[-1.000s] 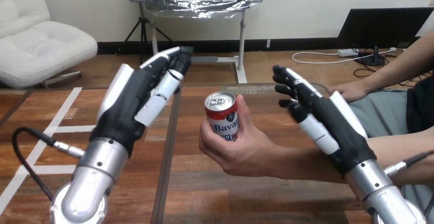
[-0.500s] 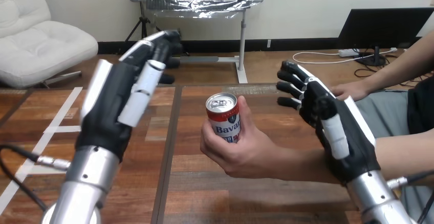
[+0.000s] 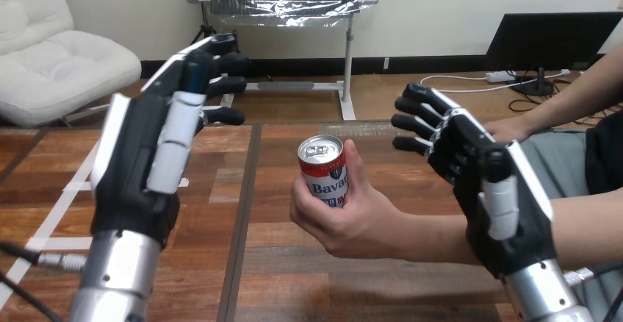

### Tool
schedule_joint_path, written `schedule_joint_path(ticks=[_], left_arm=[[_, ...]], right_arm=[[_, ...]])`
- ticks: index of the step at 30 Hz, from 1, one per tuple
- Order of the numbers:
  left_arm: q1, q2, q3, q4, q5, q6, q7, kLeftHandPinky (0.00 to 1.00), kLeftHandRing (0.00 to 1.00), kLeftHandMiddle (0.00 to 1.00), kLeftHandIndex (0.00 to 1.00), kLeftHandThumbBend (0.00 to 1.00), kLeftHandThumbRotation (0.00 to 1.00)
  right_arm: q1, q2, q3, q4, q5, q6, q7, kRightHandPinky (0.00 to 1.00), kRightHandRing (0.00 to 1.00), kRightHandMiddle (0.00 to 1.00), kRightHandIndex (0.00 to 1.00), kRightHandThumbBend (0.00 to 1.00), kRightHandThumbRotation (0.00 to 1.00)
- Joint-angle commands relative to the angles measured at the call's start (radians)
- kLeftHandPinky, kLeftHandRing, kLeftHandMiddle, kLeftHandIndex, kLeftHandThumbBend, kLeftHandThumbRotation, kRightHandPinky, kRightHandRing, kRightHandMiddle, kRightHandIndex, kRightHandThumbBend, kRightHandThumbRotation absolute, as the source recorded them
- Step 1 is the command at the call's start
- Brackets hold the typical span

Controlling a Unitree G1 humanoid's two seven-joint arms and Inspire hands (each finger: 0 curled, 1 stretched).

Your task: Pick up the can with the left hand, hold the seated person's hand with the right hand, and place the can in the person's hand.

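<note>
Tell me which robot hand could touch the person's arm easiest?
Probably the right hand: it hangs open right by the person's forearm. The left hand, also open, is across the can from it.

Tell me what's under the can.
The person's hand grips the can round its lower half, over the table. That hand covers the base, and the can rests on nothing else.

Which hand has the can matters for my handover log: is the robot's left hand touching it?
Apart. The head view shows bare table between the left hand and the can, which the person's hand grips.
</note>
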Motion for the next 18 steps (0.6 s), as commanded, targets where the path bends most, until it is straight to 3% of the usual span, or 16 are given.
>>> schedule_joint_path(ticks=[1,10,14,16,18], left_arm=[[0.016,-0.025,0.007,-0.070,-0.023,-0.035,0.015,0.58,0.74,0.76,0.76,0.71,1.00],[0.070,-0.052,-0.003,-0.108,-0.039,-0.033,0.037,0.56,0.74,0.75,0.75,0.73,1.00],[0.087,-0.058,-0.005,-0.103,-0.040,-0.052,0.038,0.55,0.73,0.74,0.74,0.68,1.00],[0.095,-0.063,-0.007,-0.098,-0.044,-0.062,0.039,0.49,0.73,0.74,0.74,0.65,1.00],[0.102,-0.067,-0.008,-0.094,-0.049,-0.069,0.040,0.31,0.72,0.74,0.73,0.63,1.00]], right_arm=[[0.005,0.020,-0.009,-0.108,0.030,-0.026,0.014,0.77,0.84,0.86,0.86,0.95,1.00],[0.069,0.030,-0.006,-0.194,0.049,-0.027,0.034,0.76,0.83,0.86,0.86,0.96,1.00],[0.096,0.033,-0.005,-0.223,0.052,-0.033,0.041,0.76,0.83,0.85,0.86,0.96,1.00],[0.110,0.034,-0.004,-0.236,0.053,-0.036,0.042,0.76,0.83,0.85,0.85,0.96,1.00],[0.121,0.035,-0.004,-0.246,0.055,-0.037,0.044,0.76,0.83,0.85,0.85,0.95,1.00]])
